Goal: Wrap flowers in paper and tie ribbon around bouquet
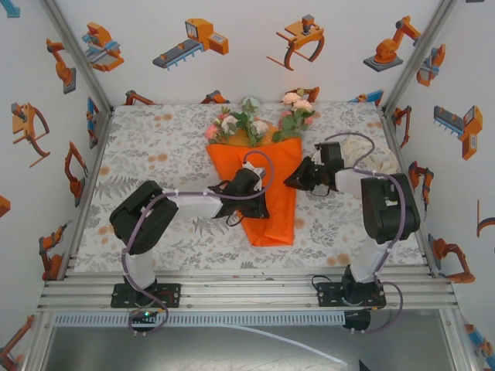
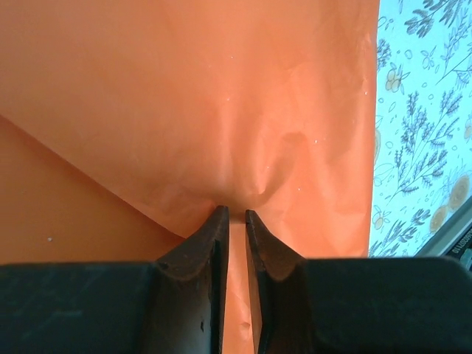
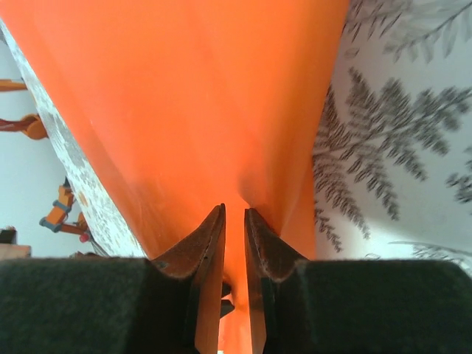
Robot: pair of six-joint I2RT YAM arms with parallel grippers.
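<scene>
Item inspected: the bouquet lies flat at mid-table, blooms toward the back wall, cone tip toward the arm bases. The flowers, pink, peach and white with green leaves, spill from the cone's wide end. The paper is bright orange and folded into a cone; the stems are hidden inside it.

Left gripper sits over the bouquet's left-centre. In the left wrist view, the left gripper has its jaws drawn to a narrow slit, pinching a puckered fold of the paper. Right gripper is at the bouquet's right edge. In the right wrist view, the right gripper is likewise nearly closed on the paper, with the paper smooth around its tips.

Writing: a dark strip right of the bouquet carries pale lettering, too small to read.

Obscured: a pale cream heap, right of the bouquet, is partly covered by the right arm; its identity cannot be told.

Surroundings: a tablecloth with grey fern and orange blossom print lies under the bouquet. The white walls around it bear orange cartoon robot arms. Aluminium rails cross below the cone tip
</scene>
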